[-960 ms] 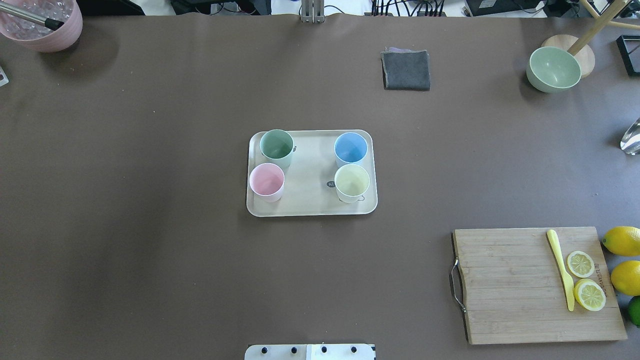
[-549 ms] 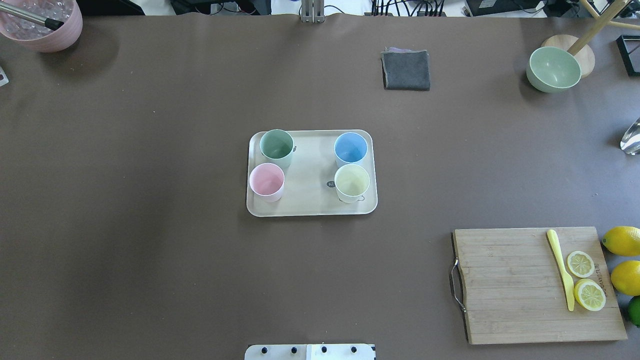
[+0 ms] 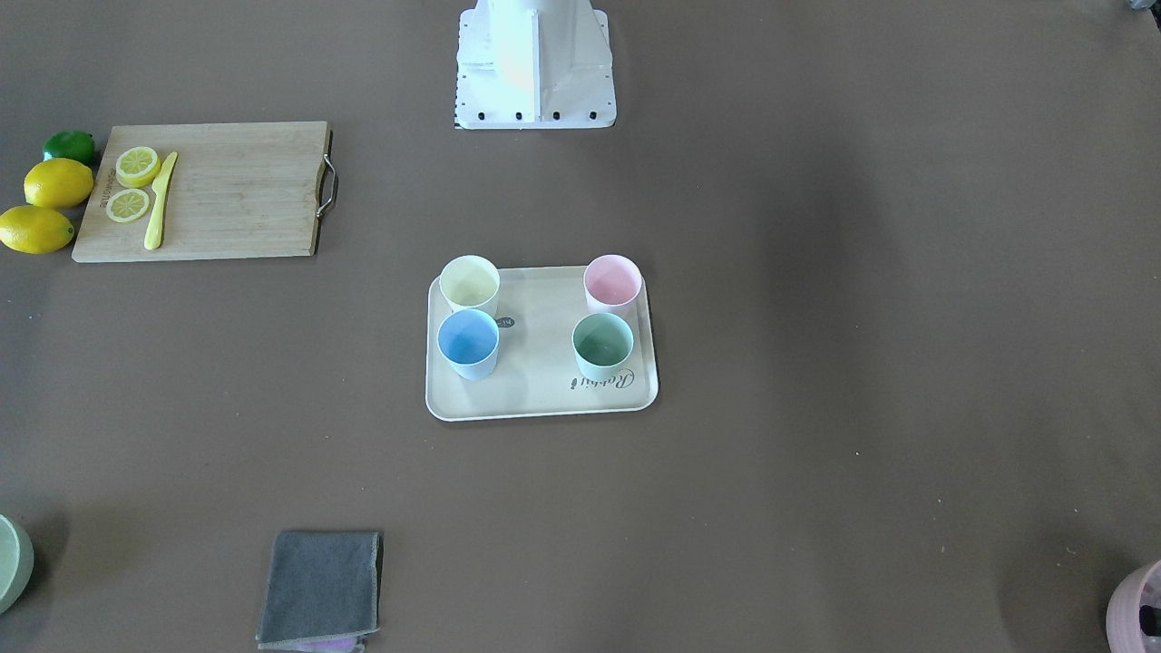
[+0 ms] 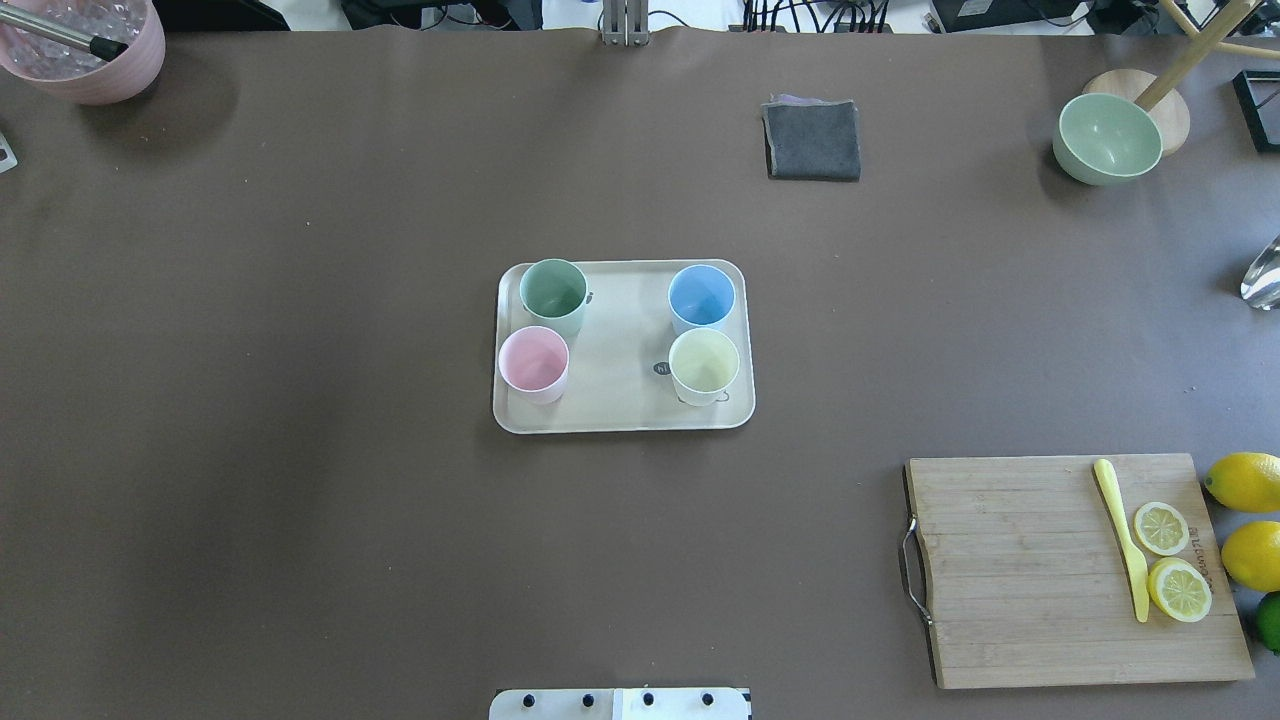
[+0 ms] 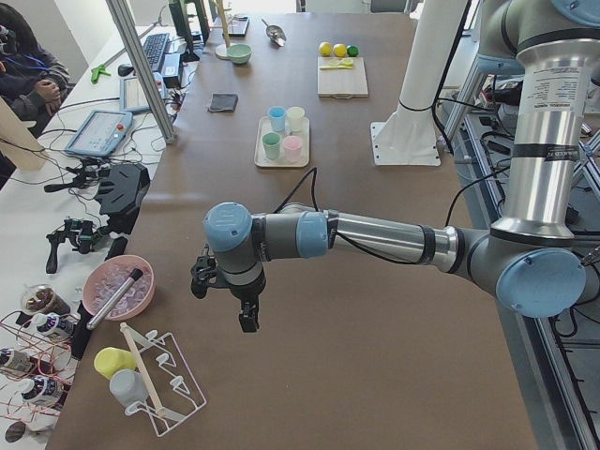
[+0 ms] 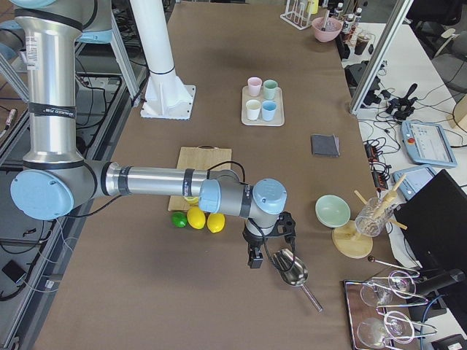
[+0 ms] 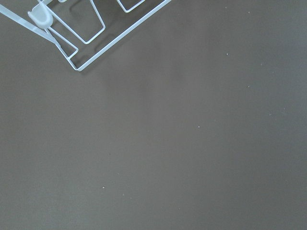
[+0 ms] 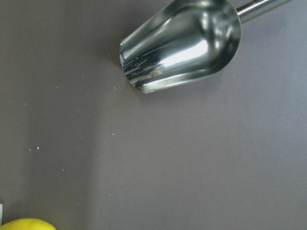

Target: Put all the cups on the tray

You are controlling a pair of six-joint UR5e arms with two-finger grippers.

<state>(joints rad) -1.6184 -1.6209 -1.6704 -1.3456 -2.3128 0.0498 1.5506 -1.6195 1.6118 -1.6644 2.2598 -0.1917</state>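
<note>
Overhead exterior shows the tray (image 4: pixel 620 405) in the middle of the brown table (image 4: pixel 300 450), and all four cups stand upright on it with their mouths open to the top. The mint green cup (image 4: pixel 553 290) is in the tray's 10 o'clock corner and the light pink cup (image 4: pixel 533 360) is just beside it, at 8 o'clock. The light blue cup (image 4: pixel 701 296) is at 2 o'clock and the pale yellow cup (image 4: pixel 704 362) just beside it, at 4 o'clock. The middle strip of the tray lies bare between the two pairs.

Around the tray, everything else is well apart from it:
- a folded grey cloth (image 4: pixel 812 140) at 1 o'clock;
- a green bowl (image 4: pixel 1107 138) at 2 o'clock;
- a wooden cutting board (image 4: pixel 1020 570) at 4 o'clock, with a yellow knife (image 4: pixel 1125 540) and two lemon slices (image 4: pixel 1161 527) on it;
- whole lemons (image 4: pixel 1243 481) just beside the board;
- a mauve-pink pot (image 4: pixel 85 60) at 10 o'clock.

Both arms are away from the tray, near the table's two ends. The left gripper (image 5: pixel 227 298) hangs over bare table near a white wire rack (image 7: pixel 81 38) and the pot. The right gripper (image 6: pixel 268 244) hangs just beside a metal scoop (image 8: pixel 182 45), near the lemons. Each gripper shows only in a side view, so I cannot tell how the fingers stand.
</note>
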